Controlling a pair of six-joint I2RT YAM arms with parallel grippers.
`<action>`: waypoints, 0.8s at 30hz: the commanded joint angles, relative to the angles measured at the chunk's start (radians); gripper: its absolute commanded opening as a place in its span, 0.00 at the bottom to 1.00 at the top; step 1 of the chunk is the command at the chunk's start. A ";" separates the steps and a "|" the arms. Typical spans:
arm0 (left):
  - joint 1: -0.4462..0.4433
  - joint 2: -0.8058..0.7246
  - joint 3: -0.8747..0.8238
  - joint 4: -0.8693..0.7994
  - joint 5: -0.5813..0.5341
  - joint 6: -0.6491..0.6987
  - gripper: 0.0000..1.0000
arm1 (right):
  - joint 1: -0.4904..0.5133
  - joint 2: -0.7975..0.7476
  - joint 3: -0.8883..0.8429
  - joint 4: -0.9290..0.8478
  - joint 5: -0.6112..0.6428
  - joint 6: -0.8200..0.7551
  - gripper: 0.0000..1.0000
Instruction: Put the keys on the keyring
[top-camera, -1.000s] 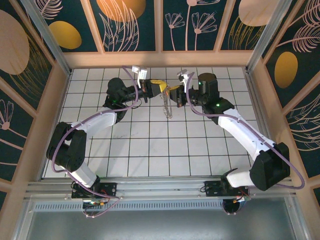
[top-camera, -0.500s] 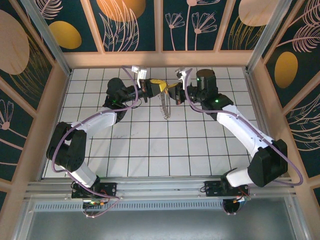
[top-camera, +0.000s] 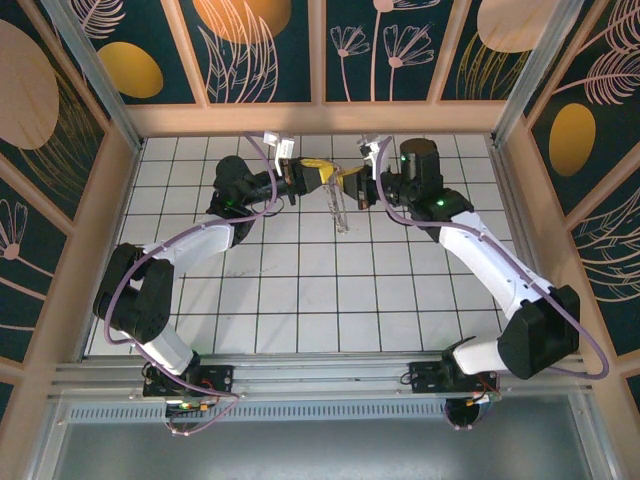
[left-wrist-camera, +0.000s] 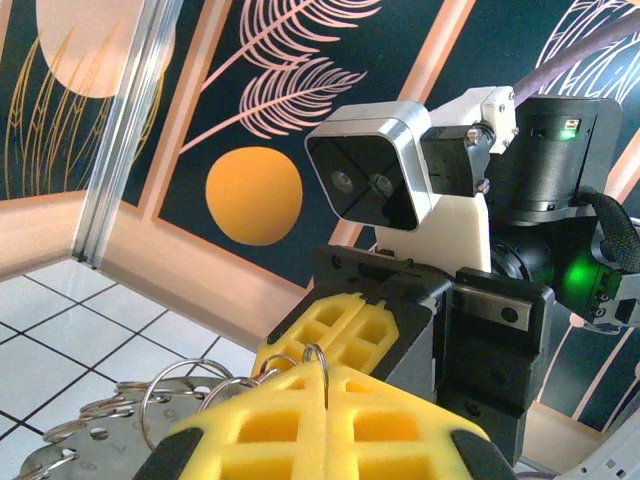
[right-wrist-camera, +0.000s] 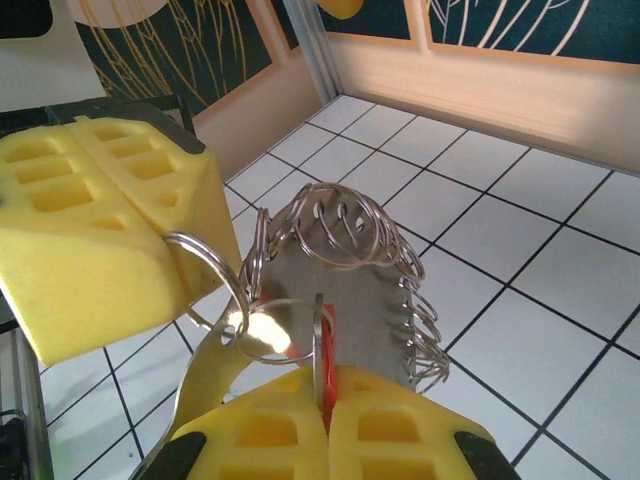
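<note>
My left fingers are shut on one loop of the keyring, which hangs above the table. My right fingers are clamped on the key by its red head. The blade appears to point straight ahead, and the rings lie directly beyond it, nearly touching.

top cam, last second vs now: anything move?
Right hand edged left toward the left hand, then back right; the dangling keyring swung with it. Left hand held position. Both stayed shut, left on the keyring, right on the red key.
</note>
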 joint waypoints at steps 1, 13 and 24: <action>-0.013 -0.004 0.011 0.045 0.065 0.007 0.00 | -0.031 -0.038 -0.002 0.049 0.051 -0.009 0.00; -0.014 -0.004 0.012 0.046 0.067 0.004 0.00 | -0.002 0.027 0.054 0.060 0.014 0.002 0.00; -0.015 0.001 0.011 0.052 0.070 0.001 0.00 | 0.003 0.041 0.089 0.049 0.029 -0.002 0.00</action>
